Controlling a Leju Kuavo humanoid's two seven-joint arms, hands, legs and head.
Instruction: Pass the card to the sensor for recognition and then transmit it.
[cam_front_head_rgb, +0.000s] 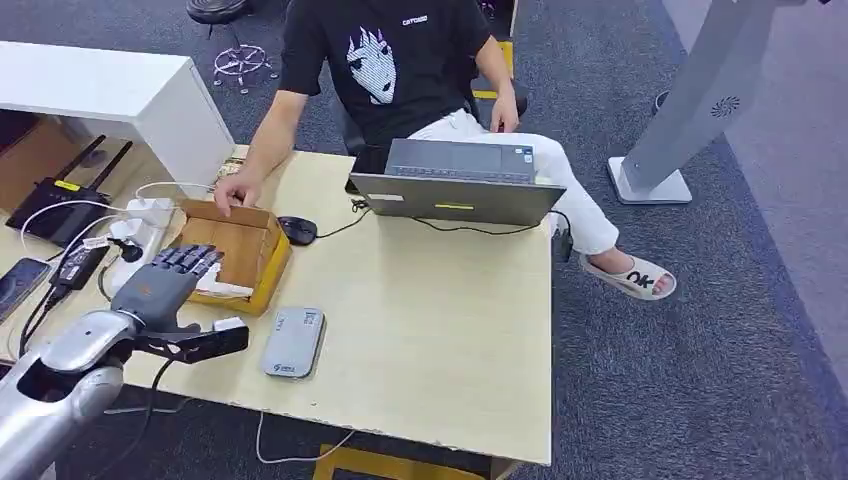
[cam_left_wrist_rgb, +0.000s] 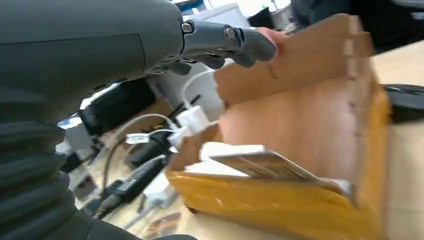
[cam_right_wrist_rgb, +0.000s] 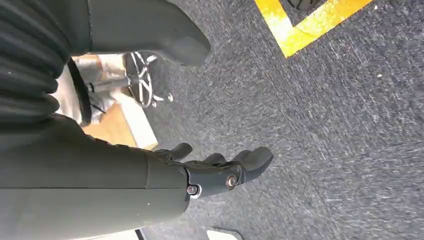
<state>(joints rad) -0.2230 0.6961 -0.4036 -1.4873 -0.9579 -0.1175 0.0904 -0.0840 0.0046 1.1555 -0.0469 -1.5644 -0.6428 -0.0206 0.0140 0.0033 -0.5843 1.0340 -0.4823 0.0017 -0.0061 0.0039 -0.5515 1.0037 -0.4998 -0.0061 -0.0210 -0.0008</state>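
Box (cam_front_head_rgb: 238, 250) holds cards (cam_left_wrist_rgb: 260, 162) (near end); left hand (cam_front_head_rgb: 170, 283) just above, holding nothing.

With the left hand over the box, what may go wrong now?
The left hand hovers open above the shallow brown cardboard box. The white cards lie against its near wall, so the fingers may push rather than grip them. The person's hand rests on the far rim, close enough for contact.
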